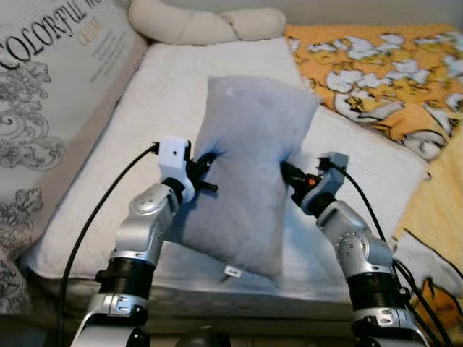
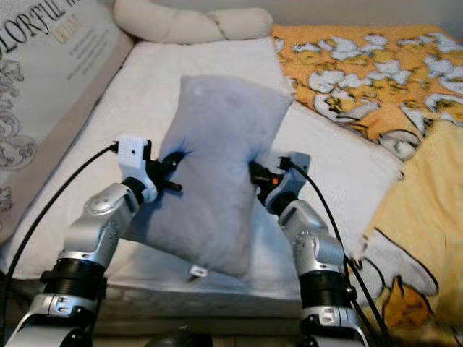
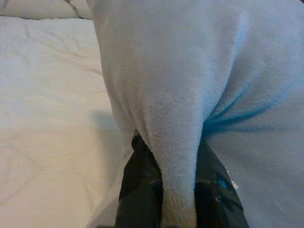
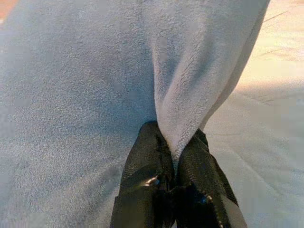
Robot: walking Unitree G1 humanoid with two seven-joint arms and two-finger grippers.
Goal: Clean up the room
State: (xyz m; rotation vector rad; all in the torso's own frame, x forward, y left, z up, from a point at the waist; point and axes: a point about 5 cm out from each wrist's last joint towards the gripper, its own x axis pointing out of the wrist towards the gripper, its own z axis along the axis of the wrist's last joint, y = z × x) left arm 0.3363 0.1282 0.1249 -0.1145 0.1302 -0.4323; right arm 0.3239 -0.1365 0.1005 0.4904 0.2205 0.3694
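A pale blue fleece pillow [image 1: 246,173] is held up over the white bed [image 1: 159,94], tilted with one corner toward me. My left gripper [image 1: 205,168] is shut on a fold of its left edge; in the left wrist view the black fingers [image 3: 137,190] pinch the blue fabric [image 3: 190,95]. On the pillow's right edge my right gripper [image 1: 289,176] is shut on another fold, which bunches between its fingers [image 4: 147,190] in the right wrist view. A small white tag [image 1: 231,272] hangs at the middle of the pillow's lower edge.
A large printed cushion [image 1: 51,108] leans along the left side. A cream knotted bolster [image 1: 210,23] lies at the head of the bed. An orange patterned blanket [image 1: 383,65] covers the right side and drapes down over the right edge [image 2: 412,238].
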